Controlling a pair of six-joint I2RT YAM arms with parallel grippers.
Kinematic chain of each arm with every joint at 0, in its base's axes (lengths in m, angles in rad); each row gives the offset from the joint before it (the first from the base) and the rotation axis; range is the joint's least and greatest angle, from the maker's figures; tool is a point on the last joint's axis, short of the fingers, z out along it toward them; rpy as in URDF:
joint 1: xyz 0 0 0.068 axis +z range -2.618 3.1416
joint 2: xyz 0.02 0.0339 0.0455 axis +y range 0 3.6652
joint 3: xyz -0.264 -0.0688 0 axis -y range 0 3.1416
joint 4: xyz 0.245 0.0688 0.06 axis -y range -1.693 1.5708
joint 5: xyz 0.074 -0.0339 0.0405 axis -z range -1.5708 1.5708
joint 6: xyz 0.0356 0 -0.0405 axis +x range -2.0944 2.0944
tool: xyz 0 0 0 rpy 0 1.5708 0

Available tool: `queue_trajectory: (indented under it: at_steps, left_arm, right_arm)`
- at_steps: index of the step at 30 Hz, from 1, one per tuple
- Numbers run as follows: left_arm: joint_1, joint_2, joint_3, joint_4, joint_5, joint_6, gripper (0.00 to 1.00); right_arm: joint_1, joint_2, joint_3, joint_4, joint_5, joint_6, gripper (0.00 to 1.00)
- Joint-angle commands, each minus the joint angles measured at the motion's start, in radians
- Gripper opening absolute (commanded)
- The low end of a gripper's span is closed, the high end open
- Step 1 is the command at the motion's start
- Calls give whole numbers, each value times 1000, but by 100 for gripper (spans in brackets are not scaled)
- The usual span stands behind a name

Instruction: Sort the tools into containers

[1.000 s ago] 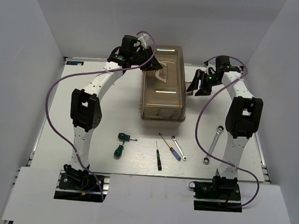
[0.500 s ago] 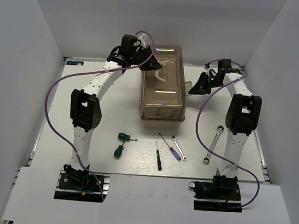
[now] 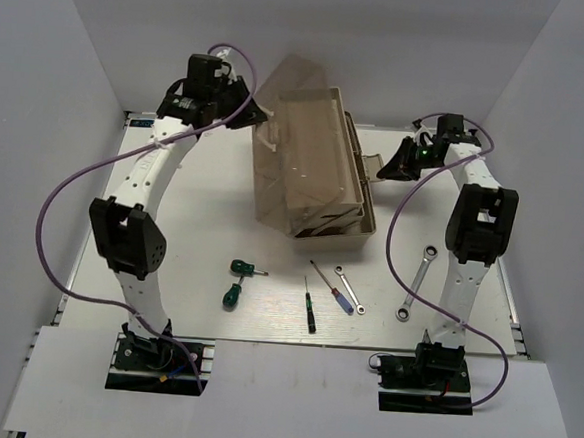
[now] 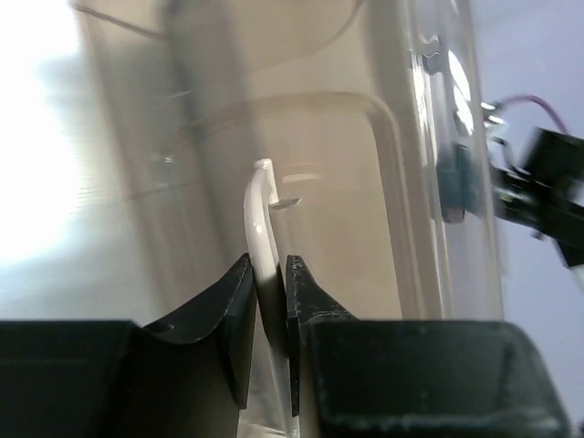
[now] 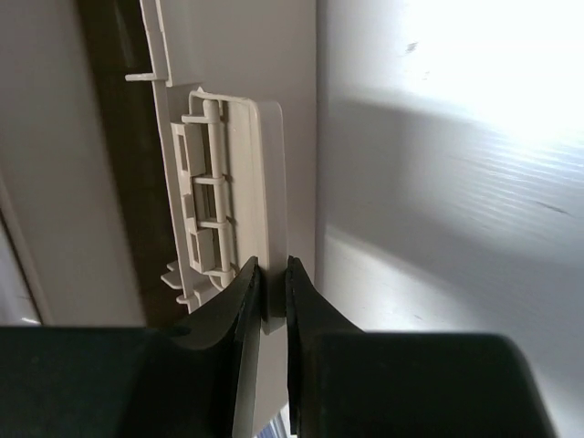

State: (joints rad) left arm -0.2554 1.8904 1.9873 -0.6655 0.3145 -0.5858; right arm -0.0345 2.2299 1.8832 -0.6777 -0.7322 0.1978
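Currently the toolbox (image 3: pixel 320 171) sits far-centre on the table (image 3: pixel 170 241), opened up. Its translucent brown lid (image 3: pixel 287 78) is raised at the far left. A long beige tray (image 3: pixel 313 130) is swung up and tilted toward the left arm. The base bin (image 3: pixel 368 222) lies flat on the table below and to the right of it.

The left gripper (image 4: pixel 267 274) has its jaws narrow, pinching the pale handle (image 4: pixel 260 210); the thin handle strip runs btwn the two fingers and touches both. The right gripper (image 5: pixel 271 274) is also nearly closed, clamped on the edge of the beige latch flap (image 5: pixel 228 182) on the bin's right side.

All six tools lie on the table on the near side of the toolbox, apart from it:
- The far green screwdriver (image 3: pixel 242 268) and near green screwdriver (image 3: pixel 232 295) are close together, left of centre.
- The slim dark screwdriver (image 3: pixel 310 310) is at centre, lengthwise toward the arms.
- The blue-red screwdriver (image 3: pixel 337 294) lies angled just right of it.
- The small wrench (image 3: pixel 349 290) is just beside the blue-red one, roughly parallel w/ it.
- The large wrench (image 3: pixel 416 281) is further right, near the right arm's lower link.
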Motion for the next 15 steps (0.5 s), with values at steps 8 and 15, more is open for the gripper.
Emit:
queue_trajectory:
  at_steps: [8, 15]
  left_arm:
    - [83, -149, -186, -46, -150, 80, 25]
    - [103, -131, -177, -49, -150, 80, 55]
  right_arm:
    - [-82, -59, 2, 118, 25, 25, 0]
    - [-79, -61, -27, 158, -73, 52, 18]
